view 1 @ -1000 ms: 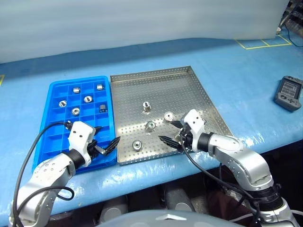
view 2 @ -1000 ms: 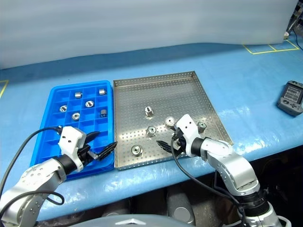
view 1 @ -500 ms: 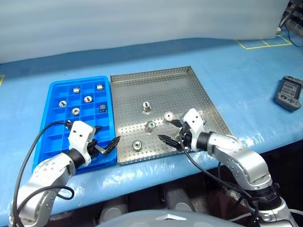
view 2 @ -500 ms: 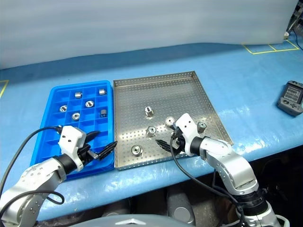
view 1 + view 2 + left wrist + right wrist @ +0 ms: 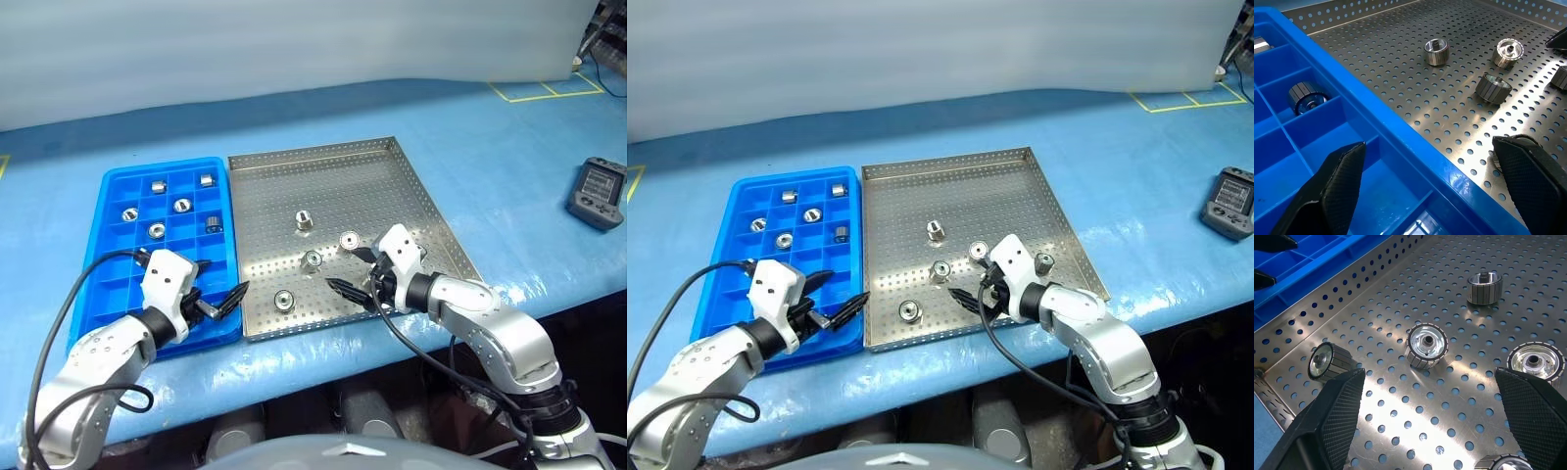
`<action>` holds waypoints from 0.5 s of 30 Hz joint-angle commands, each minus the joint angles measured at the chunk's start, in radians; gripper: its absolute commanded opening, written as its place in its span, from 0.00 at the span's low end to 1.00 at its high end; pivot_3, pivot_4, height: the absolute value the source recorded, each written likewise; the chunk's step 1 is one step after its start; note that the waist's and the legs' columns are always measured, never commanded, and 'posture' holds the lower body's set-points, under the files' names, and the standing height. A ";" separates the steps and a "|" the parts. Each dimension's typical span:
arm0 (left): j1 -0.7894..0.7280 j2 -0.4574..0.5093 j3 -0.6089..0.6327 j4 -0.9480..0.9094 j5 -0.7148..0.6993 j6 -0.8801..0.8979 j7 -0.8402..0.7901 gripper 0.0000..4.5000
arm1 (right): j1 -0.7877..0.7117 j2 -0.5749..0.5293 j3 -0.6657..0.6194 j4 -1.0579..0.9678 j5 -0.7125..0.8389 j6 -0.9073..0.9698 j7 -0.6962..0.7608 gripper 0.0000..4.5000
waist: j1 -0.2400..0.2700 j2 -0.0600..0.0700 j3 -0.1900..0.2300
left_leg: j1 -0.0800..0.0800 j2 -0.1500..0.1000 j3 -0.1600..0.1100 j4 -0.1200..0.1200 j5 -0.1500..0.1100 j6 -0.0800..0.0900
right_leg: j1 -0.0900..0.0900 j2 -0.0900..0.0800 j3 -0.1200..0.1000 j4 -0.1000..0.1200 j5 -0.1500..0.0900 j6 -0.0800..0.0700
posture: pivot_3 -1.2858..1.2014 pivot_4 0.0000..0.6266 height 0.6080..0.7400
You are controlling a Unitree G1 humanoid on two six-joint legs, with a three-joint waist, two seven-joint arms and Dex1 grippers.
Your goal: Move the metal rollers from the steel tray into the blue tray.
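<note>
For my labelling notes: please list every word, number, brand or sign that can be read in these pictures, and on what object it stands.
No text can be read.
Grey handheld device on the table: its screen and markings are too small to read.
Blue tray, steel tray, metal rollers: no markings visible.

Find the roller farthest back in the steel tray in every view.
Left eye: far roller, mid-tray, behind the others.
Right eye: same spot.
Left wrist, stub up, beyond the nearer rollers.
Right wrist, stub up, beyond the others.
Shared landmark: the blue tray beside the steel tray.
</note>
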 commanded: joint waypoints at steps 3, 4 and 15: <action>-0.122 0.081 -0.052 -0.035 -0.007 0.003 -0.073 1.00 | -0.006 0.016 -0.027 -0.035 -0.002 -0.014 -0.030 0.99 | 0.001 0.000 0.000 | 0.000 0.000 0.000 0.000 0.000 0.000 | 0.000 0.000 0.000 0.000 0.000 0.000 | 0.50 0.24 1.00; -0.173 0.090 -0.080 -0.023 -0.010 0.016 -0.084 1.00 | -0.008 0.019 -0.030 -0.036 -0.001 -0.014 -0.035 0.99 | 0.001 0.000 0.000 | 0.000 0.000 0.000 0.001 0.000 0.000 | 0.000 0.000 0.000 0.000 0.000 0.000 | 0.50 0.24 1.00; -0.632 0.106 -0.449 0.293 0.122 0.040 -0.252 1.00 | 0.042 0.021 -0.031 -0.079 0.002 -0.011 -0.055 0.99 | -0.013 0.000 0.000 | 0.000 -0.001 0.001 0.001 0.000 0.000 | 0.001 0.000 0.001 0.000 0.001 0.001 | 0.47 0.24 1.00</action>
